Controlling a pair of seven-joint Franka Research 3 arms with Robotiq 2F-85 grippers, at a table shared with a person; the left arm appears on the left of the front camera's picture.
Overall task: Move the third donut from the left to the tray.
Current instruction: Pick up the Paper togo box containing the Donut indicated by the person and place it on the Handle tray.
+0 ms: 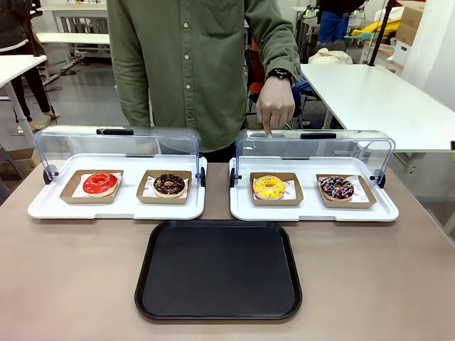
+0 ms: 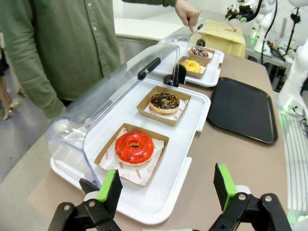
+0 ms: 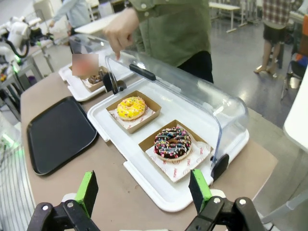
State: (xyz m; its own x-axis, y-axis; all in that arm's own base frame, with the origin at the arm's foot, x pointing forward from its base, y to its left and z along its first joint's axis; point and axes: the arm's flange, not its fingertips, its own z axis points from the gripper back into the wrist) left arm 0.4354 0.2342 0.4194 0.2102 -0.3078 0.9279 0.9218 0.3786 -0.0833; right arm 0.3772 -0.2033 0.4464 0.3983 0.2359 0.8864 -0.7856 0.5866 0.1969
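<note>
Open table (image 1: 71,284) is showing all round the black tray (image 1: 218,270). Just beyond its far right corner, the yellow donut (image 1: 269,187) is sitting in a cardboard holder (image 1: 294,197) on a white display tray (image 1: 313,214), clear lid (image 1: 313,148) standing raised, chocolate donut (image 1: 336,187) alongside. Your left gripper (image 2: 166,185) and right gripper (image 3: 143,187) are both hanging spread wide, gripping nothing.
</note>
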